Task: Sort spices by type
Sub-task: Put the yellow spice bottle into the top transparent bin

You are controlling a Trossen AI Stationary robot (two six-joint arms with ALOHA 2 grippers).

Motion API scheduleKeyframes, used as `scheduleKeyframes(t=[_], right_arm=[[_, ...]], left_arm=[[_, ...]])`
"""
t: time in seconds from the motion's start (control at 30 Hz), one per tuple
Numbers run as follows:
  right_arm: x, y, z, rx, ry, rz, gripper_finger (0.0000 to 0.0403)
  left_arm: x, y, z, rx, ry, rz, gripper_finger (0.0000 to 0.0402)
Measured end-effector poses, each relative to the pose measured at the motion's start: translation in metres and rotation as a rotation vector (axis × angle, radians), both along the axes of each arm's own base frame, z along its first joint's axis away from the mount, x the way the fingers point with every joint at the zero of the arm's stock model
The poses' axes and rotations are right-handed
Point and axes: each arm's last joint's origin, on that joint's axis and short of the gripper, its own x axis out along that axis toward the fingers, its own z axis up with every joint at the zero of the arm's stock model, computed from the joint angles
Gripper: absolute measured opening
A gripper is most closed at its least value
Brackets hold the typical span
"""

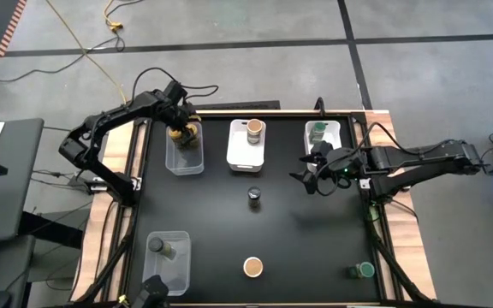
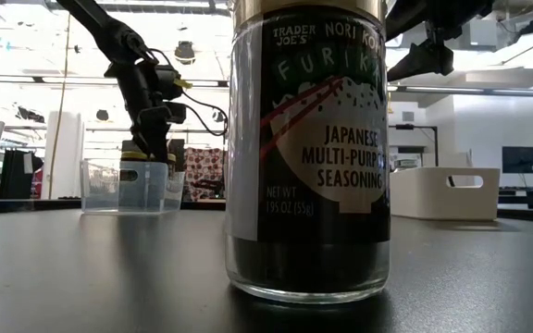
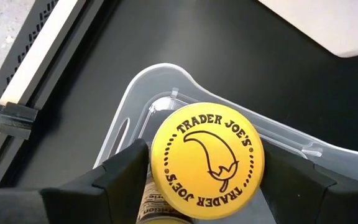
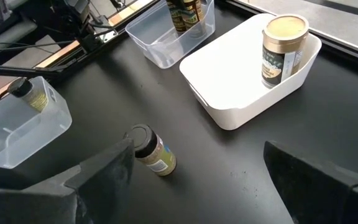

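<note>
From above, the left hand (image 1: 182, 133) sits in the clear bin (image 1: 184, 160) at the desk's (image 1: 298, 248) far left, clamped on a yellow-topped jar (image 1: 188, 131). The right hand (image 1: 308, 174) hovers, spread wide and holding nothing, just in front of the far-right white bin (image 1: 335, 130), which holds a green-topped jar (image 1: 317, 131). A tan-topped jar (image 1: 254, 128) stands in the middle white bin (image 1: 247, 154). A grey-topped jar (image 1: 254, 198) stands mid-desk; a second tan-topped jar (image 1: 252, 268) and a second green-topped one (image 1: 365, 270) stand near the front edge. The near-left clear bin (image 1: 175, 267) holds a dark-topped jar (image 1: 157, 245).

The low view is filled by a furikake seasoning jar (image 2: 307, 157).

The left wrist view shows fingers (image 3: 124, 168) pressed against the yellow lid (image 3: 206, 159).

The right wrist view shows the grey-topped jar (image 4: 151, 150) between wide-spread fingers (image 4: 101, 171).
</note>
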Motion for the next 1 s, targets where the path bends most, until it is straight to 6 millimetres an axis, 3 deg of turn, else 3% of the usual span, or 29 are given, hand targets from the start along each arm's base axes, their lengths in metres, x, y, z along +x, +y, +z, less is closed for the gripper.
scheduleKeyframes(t=[0.47, 1.0], right_arm=[[0.0, 0.0, 0.0, 0.0, 0.0, 0.0, 0.0386], [0.0, 0.0, 0.0, 0.0, 0.0, 0.0, 0.0386]], left_arm=[[0.002, 0.004, 0.014, 0.038, 0.01, 0.033, 0.0276], [0.001, 0.001, 0.012, 0.005, 0.036, 0.024, 0.0279]])
